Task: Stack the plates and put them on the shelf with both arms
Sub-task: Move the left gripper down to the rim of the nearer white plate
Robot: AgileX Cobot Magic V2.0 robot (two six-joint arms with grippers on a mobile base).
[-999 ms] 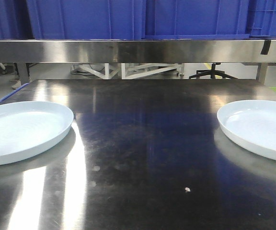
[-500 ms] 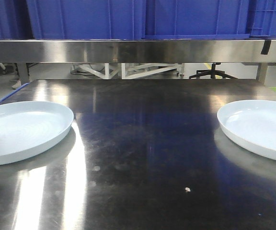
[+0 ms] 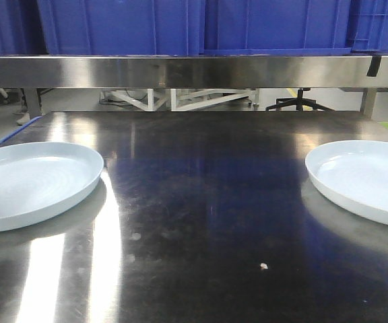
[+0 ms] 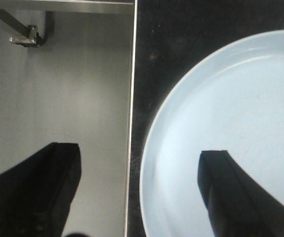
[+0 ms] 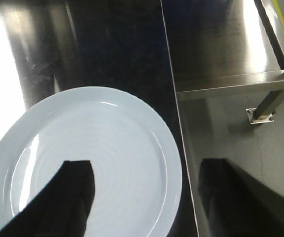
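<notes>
Left tool (image 4: 139, 153) gapes empty astride the left plate (image 4: 230, 123) rim at the desk (image 4: 181, 39) edge; right tool (image 5: 147, 163) likewise over the right plate (image 5: 117, 138). Descending, an outer finger could strike the desk edge, or glossy rims slip.

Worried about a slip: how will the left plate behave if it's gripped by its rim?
The left plate looks rigid and glossy, so probably slippery. Its low rim offers little to pinch; it may tilt. Pushed, it would likely slide on the steel table.
</notes>
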